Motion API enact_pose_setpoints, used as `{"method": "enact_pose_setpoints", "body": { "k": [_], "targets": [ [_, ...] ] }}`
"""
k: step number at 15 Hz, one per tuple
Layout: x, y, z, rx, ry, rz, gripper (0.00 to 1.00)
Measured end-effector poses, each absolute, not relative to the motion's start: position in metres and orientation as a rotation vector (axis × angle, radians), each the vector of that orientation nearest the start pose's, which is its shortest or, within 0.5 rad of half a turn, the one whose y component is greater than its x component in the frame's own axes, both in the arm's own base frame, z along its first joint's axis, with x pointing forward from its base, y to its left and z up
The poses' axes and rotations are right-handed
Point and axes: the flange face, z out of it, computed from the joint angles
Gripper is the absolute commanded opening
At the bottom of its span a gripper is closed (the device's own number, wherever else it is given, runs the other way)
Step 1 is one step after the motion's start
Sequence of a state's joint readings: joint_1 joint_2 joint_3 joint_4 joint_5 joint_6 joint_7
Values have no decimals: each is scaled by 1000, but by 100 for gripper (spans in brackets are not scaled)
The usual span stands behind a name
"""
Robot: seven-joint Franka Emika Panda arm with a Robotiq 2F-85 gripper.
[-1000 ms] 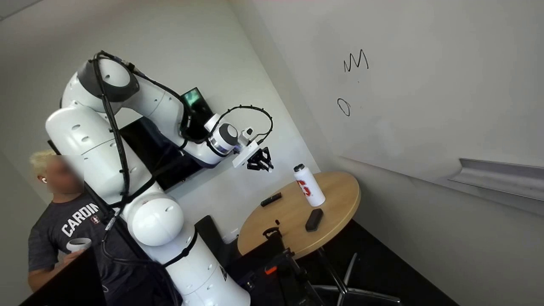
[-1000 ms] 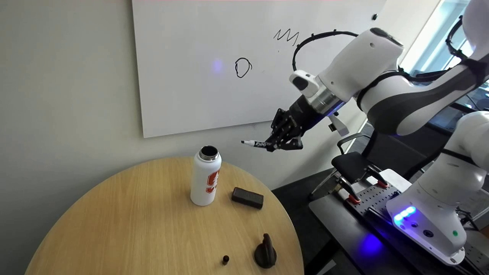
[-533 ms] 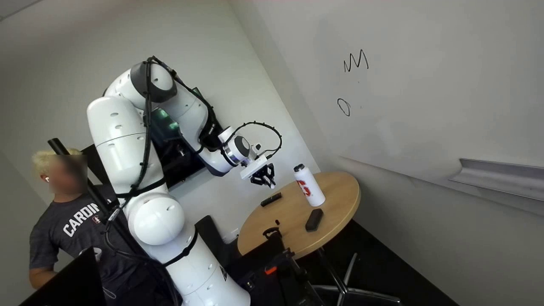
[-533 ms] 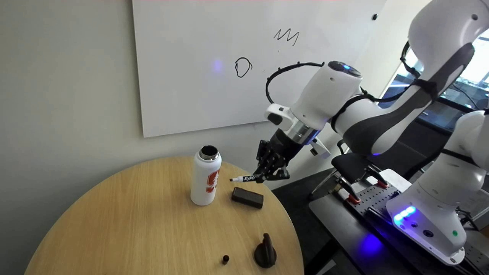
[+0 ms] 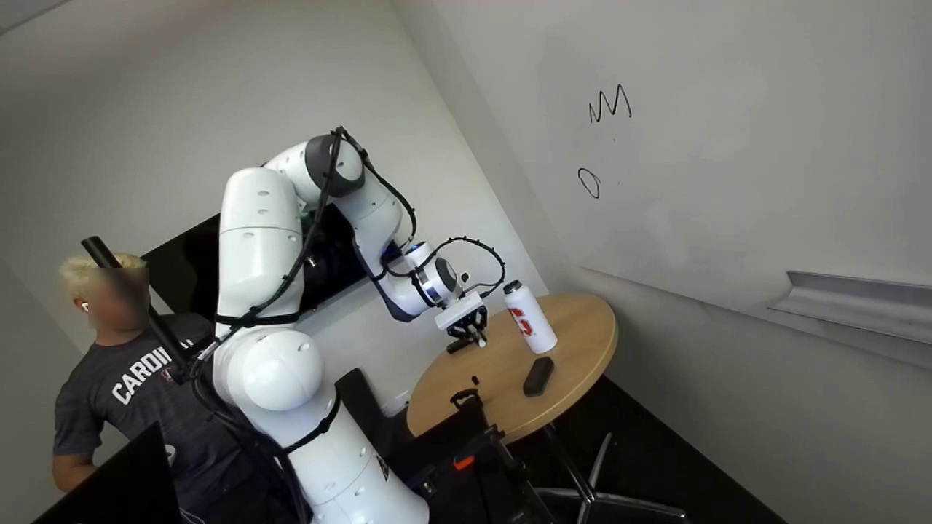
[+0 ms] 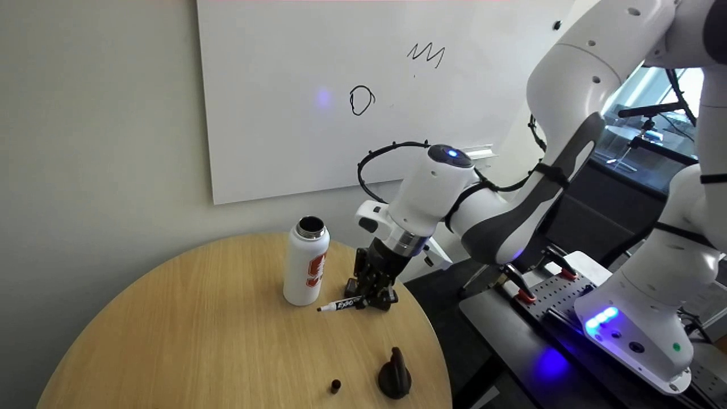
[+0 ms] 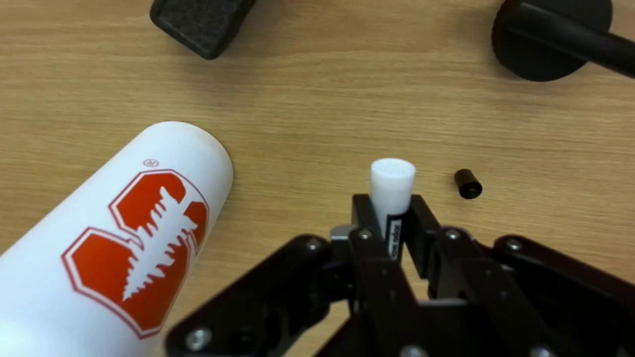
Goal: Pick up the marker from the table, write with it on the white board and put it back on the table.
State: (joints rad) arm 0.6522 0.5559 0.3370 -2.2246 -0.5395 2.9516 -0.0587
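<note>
The marker (image 6: 341, 305) is a thin white and black pen with a dark tip. It lies nearly level in my gripper (image 6: 366, 298). In the wrist view the white end of the marker (image 7: 392, 186) sticks out between the fingers of the gripper (image 7: 389, 218), which is shut on it. The marker is over the round wooden table (image 6: 199, 318), well above its top; I cannot tell the exact gap. The gripper (image 5: 473, 335) is also over the table in an exterior view. The white board (image 6: 272, 113) bears a zigzag and an oval.
A white bottle (image 6: 304, 267) stands beside the marker's tip. A dark block (image 5: 539, 376) lies near the gripper, partly hidden by it in an exterior view. A small black cap (image 7: 467, 183) and a black knob-like object (image 6: 395, 378) are on the table. A person (image 5: 138, 378) stands behind the arm.
My gripper has come down from beside the board to over the table, with the marker still held. The bottle and the other table objects have not moved.
</note>
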Motion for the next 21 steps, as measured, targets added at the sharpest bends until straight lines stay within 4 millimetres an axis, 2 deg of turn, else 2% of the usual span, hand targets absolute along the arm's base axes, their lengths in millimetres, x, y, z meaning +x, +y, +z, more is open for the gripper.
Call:
{"method": "enact_pose_setpoints", "body": {
  "k": [5, 9, 13, 19, 20, 21],
  "targets": [
    [272, 499, 108, -2225, -1973, -337, 5],
    [262, 505, 83, -2271, -1916, -288, 5],
    [253, 504, 70, -2302, -1876, -240, 5],
    [253, 502, 65, -2331, -1847, -211, 5],
    [253, 501, 64, -2334, -1848, -205, 45],
    [253, 501, 63, -2336, -1849, -198, 46]
  ]
}}
